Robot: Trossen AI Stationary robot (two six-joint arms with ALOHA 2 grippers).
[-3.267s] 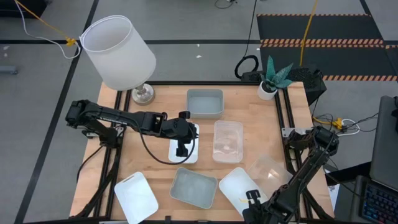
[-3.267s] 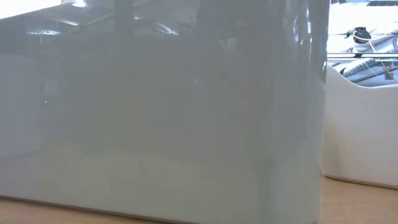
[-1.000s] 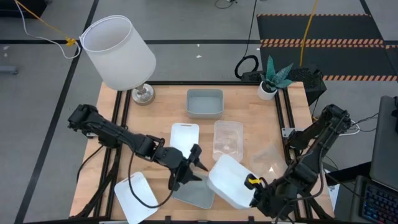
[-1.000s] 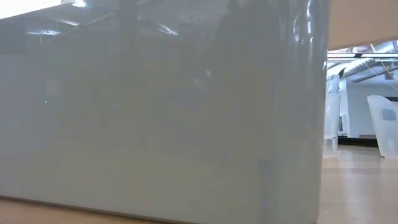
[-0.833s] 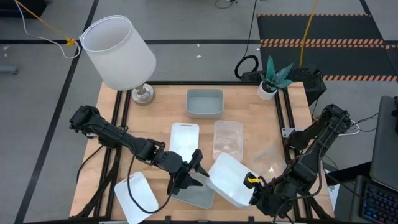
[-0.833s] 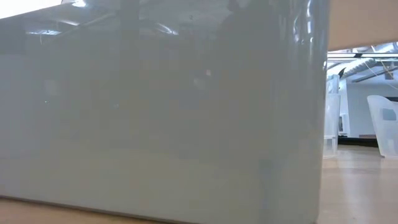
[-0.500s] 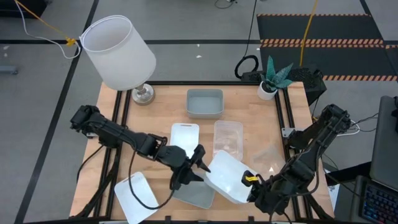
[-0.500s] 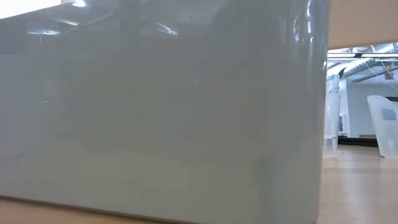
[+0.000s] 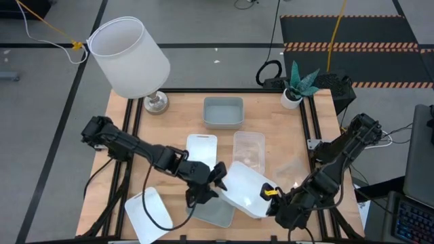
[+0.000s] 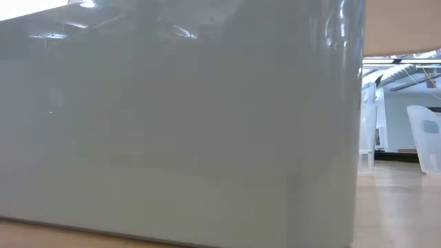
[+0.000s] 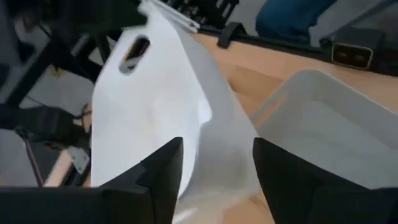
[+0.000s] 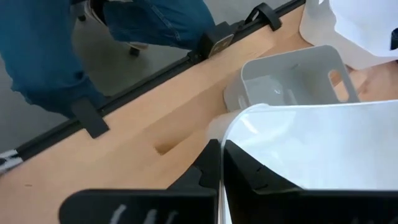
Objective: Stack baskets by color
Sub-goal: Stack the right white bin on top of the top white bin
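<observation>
Right gripper pinches rim of white basket, tilted over grey basket at table's near edge; left gripper, fingers spread, straddles white basket's opposite end

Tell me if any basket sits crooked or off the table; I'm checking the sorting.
One does: the white basket is lifted and tilted over the grey basket near the front edge. The right gripper is shut on its rim, and the left gripper is at its other end, fingers apart. The other baskets lie flat.
</observation>
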